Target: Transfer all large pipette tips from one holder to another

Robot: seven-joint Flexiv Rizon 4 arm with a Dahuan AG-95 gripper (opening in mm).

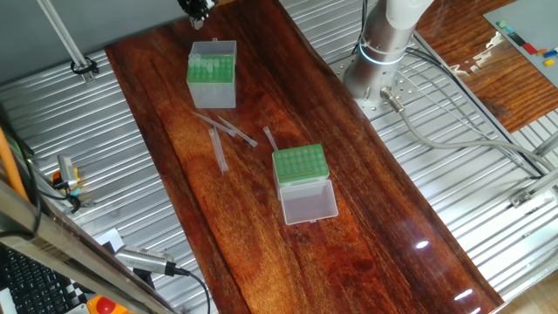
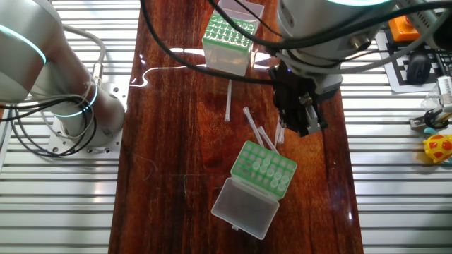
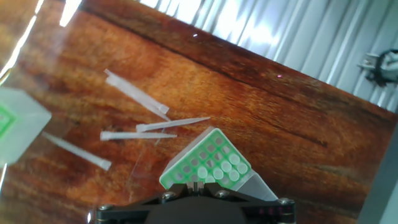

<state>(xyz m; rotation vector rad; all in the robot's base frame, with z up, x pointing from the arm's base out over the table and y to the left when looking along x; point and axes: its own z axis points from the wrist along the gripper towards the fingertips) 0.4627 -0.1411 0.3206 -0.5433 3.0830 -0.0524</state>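
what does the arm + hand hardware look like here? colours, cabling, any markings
The arm is silver-grey and rounded, with a glowing cyan ring at a joint and a round base bolted to a plate. Black cables loop across to the wrist. The hand is black and blocky below a silver wrist housing. In the hand view only its dark body edge with screws shows. No legible markings.

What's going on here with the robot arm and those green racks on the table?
A robot arm is partway through moving pipette tips between two holders on a wooden table. Its claw hangs above the table, near the green rack whose clear lid lies open; whether it grips anything cannot be told. Tips sit in that rack, a few loose tips lie on the wood between the holders, and the other translucent box stands at the far end.
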